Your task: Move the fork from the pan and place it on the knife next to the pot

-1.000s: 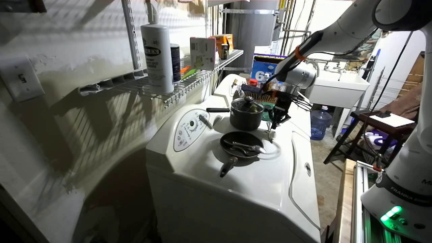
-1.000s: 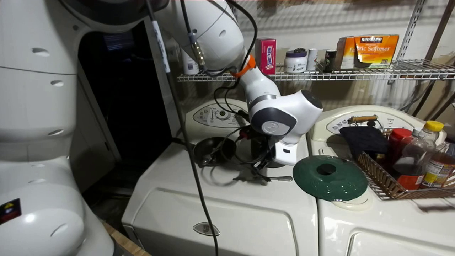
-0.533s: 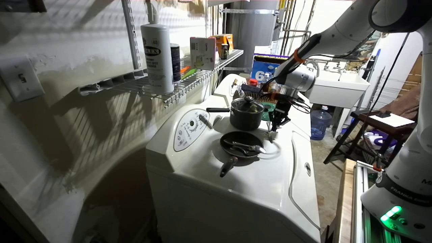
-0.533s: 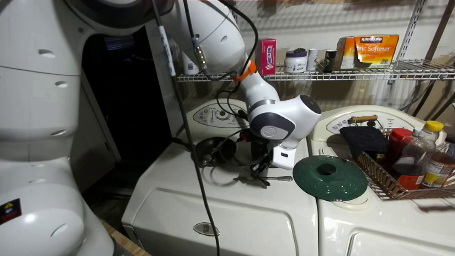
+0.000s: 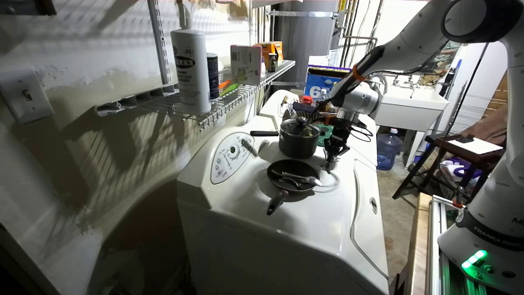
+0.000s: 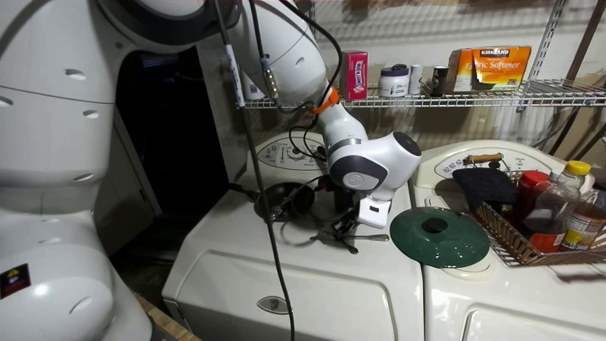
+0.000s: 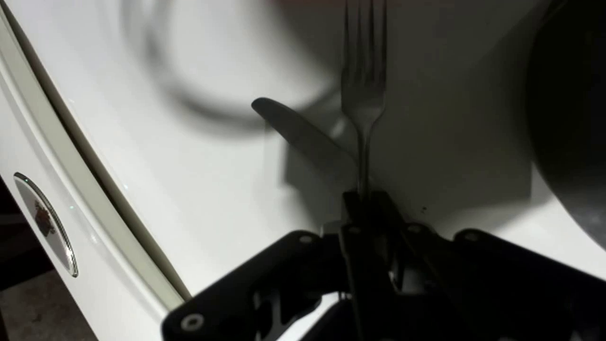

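Note:
My gripper (image 7: pixel 364 201) is opening around the handle of a metal fork (image 7: pixel 363 102), whose tines point to the top of the wrist view. A knife (image 7: pixel 307 135) lies aslant beneath the fork on the white machine top; I cannot tell whether they touch. The knife's handle end (image 6: pixel 376 237) shows in an exterior view. The gripper (image 5: pixel 332 156) is low over the surface beside the lidded dark pot (image 5: pixel 298 144), whose dark side (image 7: pixel 573 118) fills the wrist view's right edge. The shallow black pan (image 5: pixel 274 166) stands nearer the camera and holds other cutlery (image 5: pixel 301 179).
A green lid (image 6: pixel 438 251) lies right of the gripper, with a wire basket (image 6: pixel 506 246) of bottles beyond. A wire shelf (image 6: pixel 402 102) with boxes and jars runs along the wall. A black cable (image 6: pixel 262 199) hangs before the pan. The machine's front edge (image 7: pixel 90 161) shows in the wrist view.
The arm and the gripper have moved a little lower, with the gripper tilting. The pan, pot and knife have not visibly moved.

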You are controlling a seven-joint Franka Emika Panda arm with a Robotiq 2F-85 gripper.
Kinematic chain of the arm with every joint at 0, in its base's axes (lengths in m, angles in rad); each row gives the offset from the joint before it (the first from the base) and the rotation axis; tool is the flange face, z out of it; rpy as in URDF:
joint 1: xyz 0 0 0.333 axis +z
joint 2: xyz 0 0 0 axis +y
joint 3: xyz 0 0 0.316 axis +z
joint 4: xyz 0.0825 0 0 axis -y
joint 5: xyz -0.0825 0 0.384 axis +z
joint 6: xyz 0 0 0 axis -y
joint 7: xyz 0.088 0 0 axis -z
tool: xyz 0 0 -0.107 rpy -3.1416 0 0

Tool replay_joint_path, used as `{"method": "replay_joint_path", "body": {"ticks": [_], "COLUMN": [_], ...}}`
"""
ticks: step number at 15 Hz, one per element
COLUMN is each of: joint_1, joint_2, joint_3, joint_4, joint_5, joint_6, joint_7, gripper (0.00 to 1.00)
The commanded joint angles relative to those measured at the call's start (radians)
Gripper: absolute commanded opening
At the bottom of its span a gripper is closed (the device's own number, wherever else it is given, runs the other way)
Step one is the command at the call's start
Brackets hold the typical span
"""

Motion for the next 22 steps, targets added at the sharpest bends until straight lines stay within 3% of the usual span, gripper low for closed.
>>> {"method": "replay_joint_path", "body": {"ticks": [1,10,14,19,20,22], "joint_1": [0.01,0.067,0.116,0.228,0.198,0.2], "joint_2": [0.008,-0.093,-0.205,-0.44,-0.489,-0.584], "joint_3": [0.009,-0.007,-0.033,-0.074,-0.018,0.046], "joint_4": [0.011,-0.096,-0.213,-0.352,-0.368,-0.379], "joint_5": [0.02,-0.045,-0.166,-0.581,-0.654,-0.757], "joint_6": [0.016,0.014,0.082,0.012,-0.021,-0.12], "joint_7": [0.022,0.075,0.157,0.273,0.29,0.311], "gripper": [0.38,0.98,1.0,1.0,1.0,1.0]}}
